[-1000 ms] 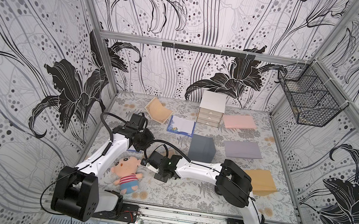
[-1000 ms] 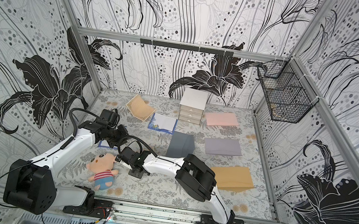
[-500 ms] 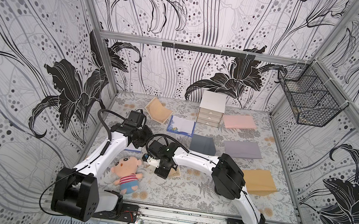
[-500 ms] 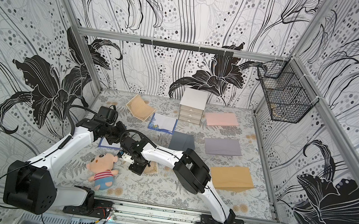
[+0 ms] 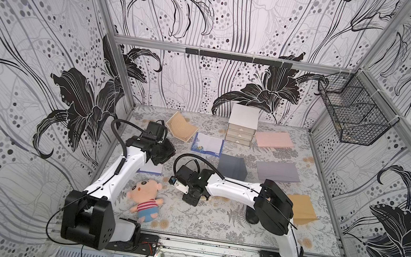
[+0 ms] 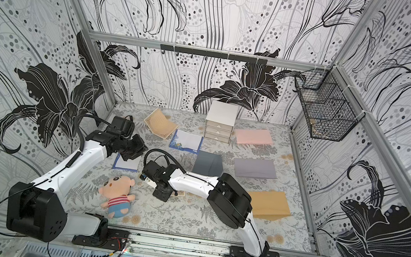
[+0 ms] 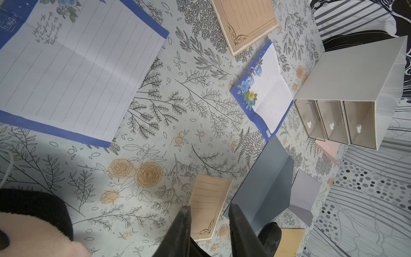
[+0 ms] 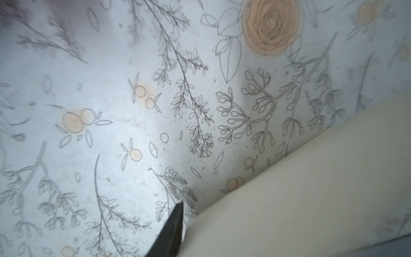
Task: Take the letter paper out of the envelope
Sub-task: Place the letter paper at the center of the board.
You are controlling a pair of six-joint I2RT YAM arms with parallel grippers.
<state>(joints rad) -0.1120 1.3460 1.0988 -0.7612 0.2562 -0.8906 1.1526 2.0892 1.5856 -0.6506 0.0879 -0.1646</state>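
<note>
Pinch the folded letter paper (image 7: 208, 200) at a free edge: probably light, floppy, easily creased. Find it flat on the desk (image 7: 189, 144) beside the grey envelope (image 7: 266, 178), by the right tool (image 5: 191, 198) (cannot tell whether apart); left tool (image 7: 209, 206) apart, empty.

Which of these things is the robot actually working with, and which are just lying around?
Part of the job, it seems: dark grey envelope; folded tan letter paper; right end effector.
Just lying about: plush doll; drawer unit; pink envelope; lilac envelope; brown envelope; blue-edged sheet; wire basket.
</note>
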